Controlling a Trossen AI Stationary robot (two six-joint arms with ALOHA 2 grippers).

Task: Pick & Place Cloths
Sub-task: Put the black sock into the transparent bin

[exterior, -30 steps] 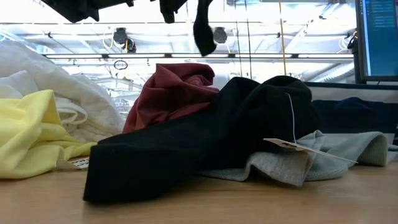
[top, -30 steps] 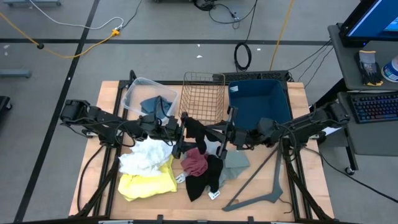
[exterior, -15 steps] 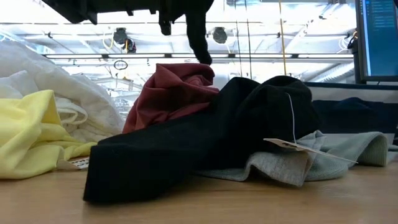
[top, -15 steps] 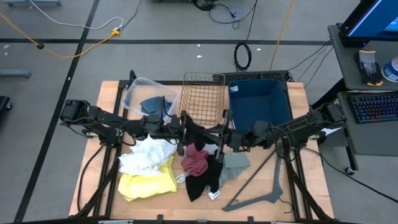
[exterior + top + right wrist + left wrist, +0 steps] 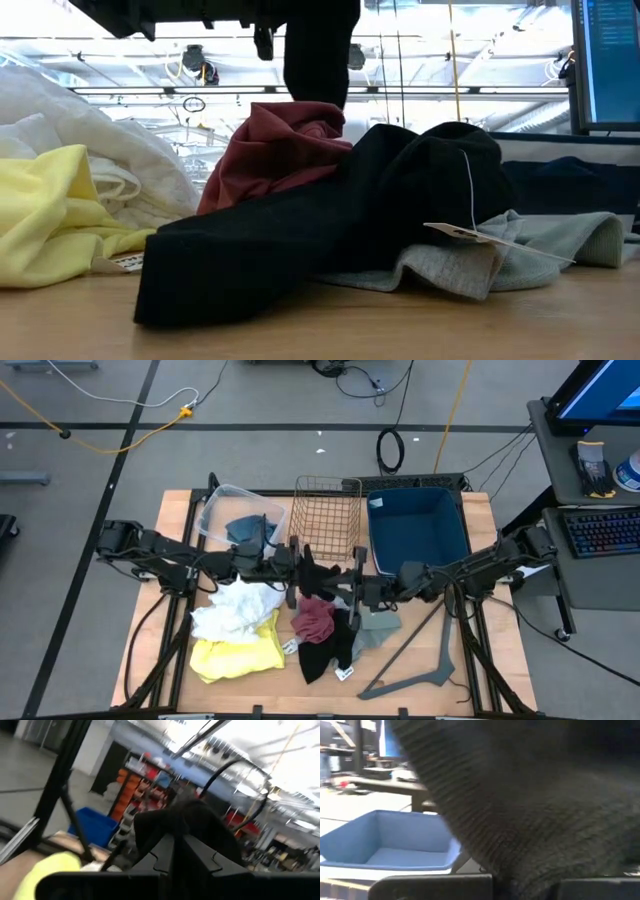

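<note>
Black cloth (image 5: 318,574) pinched between left jaws (image 5: 300,567), above maroon cloth (image 5: 314,619).

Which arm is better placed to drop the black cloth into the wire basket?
Left, probably: the left gripper holds the hanging black cloth, directly in front of the wire basket. The right gripper is beside the cloth, nearer the blue bin.

A robotics lab or workshop in a large industrial hall. The wooden table (image 5: 500,650) stands on a bare grey concrete floor (image 5: 90,470) marked with dark tape lines and crossed by loose cables (image 5: 130,420). Beside the table's right edge, a desk carries a keyboard (image 5: 603,530) and a monitor (image 5: 605,390). The low view shows a high ceiling with strip lighting (image 5: 440,50); the right wrist view shows storage racks with orange bins (image 5: 137,777).
</note>
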